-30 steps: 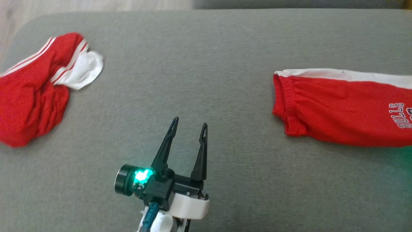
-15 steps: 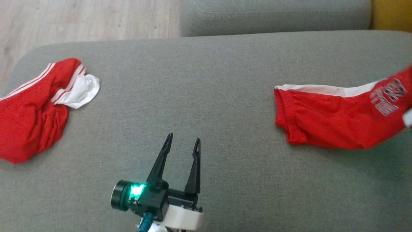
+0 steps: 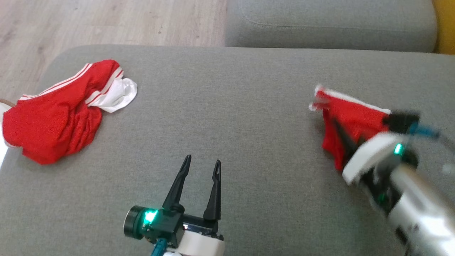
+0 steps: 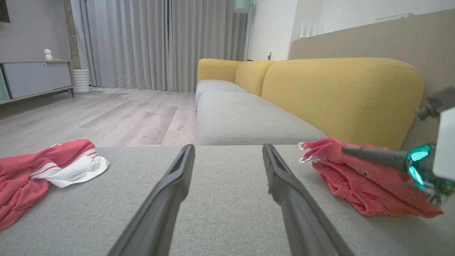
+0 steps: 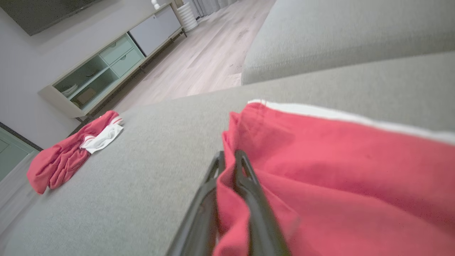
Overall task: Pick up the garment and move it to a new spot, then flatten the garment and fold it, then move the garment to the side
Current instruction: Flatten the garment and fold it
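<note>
A home living room, shown by a sofa [image 4: 341, 96], grey curtains [image 4: 160, 42], low sideboard [image 5: 106, 67] and wooden floor [image 4: 106, 117].

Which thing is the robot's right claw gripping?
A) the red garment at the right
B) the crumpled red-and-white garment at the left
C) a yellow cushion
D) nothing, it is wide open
A: in the right wrist view the right claw is pinched shut on a fold of the red garment.

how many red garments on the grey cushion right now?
2. A crumpled red-and-white garment lies at the left edge of the cushion; a red garment with white trim is at the right, pinched in the shut right gripper. None appear hidden.
</note>
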Robot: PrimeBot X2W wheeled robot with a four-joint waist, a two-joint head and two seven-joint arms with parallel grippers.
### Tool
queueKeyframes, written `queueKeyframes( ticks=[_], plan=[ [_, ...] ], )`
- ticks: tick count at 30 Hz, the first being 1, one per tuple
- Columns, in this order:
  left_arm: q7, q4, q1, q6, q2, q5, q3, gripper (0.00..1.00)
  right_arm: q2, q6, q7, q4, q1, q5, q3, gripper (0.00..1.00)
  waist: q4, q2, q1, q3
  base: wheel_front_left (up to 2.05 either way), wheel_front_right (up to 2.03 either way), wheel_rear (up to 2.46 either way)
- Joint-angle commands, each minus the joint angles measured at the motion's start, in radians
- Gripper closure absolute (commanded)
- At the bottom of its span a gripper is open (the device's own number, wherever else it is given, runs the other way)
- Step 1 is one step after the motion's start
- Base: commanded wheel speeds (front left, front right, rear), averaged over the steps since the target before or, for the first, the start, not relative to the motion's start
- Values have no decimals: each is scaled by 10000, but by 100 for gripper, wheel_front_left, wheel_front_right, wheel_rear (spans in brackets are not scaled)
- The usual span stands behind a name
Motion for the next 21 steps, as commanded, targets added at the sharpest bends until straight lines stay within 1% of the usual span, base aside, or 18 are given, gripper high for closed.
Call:
queueKeyframes(
  ticks=[1, 4, 6, 9, 11, 12, 14, 16, 18, 21],
  plan=[
    [-80, -301, -110, -26, -3, -74, 323, 0, -79, -7, -170, -197, 110, 0, -1, 0, 61, 0, -1, -42, 0, 0, 0],
    [-80, -403, 19, 44, -3, -154, 439, 0, 100, -7, -1000, -338, 709, -201, -212, 0, 121, 0, -1, -185, 0, 0, 0],
    [-80, -507, 188, 87, -3, -218, 593, 0, 78, -7, -1606, -522, 1104, -531, -368, 0, 78, 0, -1, -355, 0, 0, 0],
    [-80, -675, 580, 119, -3, -406, 940, 0, -97, -7, -2161, -943, 1660, -1519, -909, 0, -121, 0, -1, -667, 0, 0, 0],
    [-80, -856, 862, 130, -3, -504, 1220, 0, -117, -7, -2241, -1434, 2103, -2361, -1750, 0, -323, 0, -1, -789, 0, 0, 0],
    [-80, -927, 995, 118, -3, -492, 1341, 0, -26, -7, -2247, -1891, 2400, -2799, -2361, 0, -428, 0, -1, -841, 0, 0, 0],
    [-80, -1073, 1254, 104, -3, -496, 1587, 0, 404, -7, -2252, -2819, 3262, -3430, -3699, 0, -614, 0, -1, -971, 0, 0, 0],
    [-80, -1177, 1491, 61, -3, -393, 1796, 0, 871, -7, -2254, -3727, 4181, -3947, -4629, 0, -764, 0, -1, -1102, 0, 0, 0],
    [-80, -1262, 1737, -3, -3, -323, 1997, 0, 1351, -7, -2255, -4187, 5017, -4152, -5301, 0, -904, 0, -1, -1217, 0, 0, 0],
    [-80, -1391, 2071, -66, -3, -329, 2208, 0, 1575, -7, -2256, -4407, 5878, -5001, -5541, 0, -1046, 0, -1, -1340, 0, 0, 0]
  ],
)
